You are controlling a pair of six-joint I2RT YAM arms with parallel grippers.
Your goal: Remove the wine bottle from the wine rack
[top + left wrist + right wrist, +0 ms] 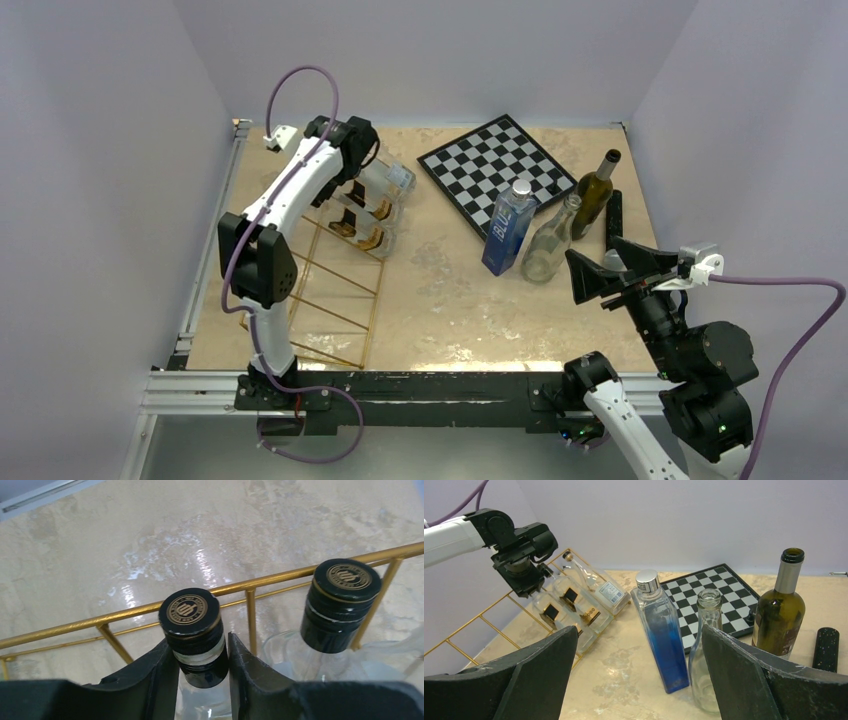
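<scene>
left fingers [159, 680] against wine bottle [192, 630] neck

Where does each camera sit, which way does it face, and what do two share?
Top external: above and behind the bases, looking down on the table; both arms show.
Left wrist: on the left arm, looking along the left gripper, shut on a wine bottle in the wine rack.
Right wrist: high, facing across at the blue bottle; the open right gripper shows.
Top and right wrist share the chessboard.
</scene>
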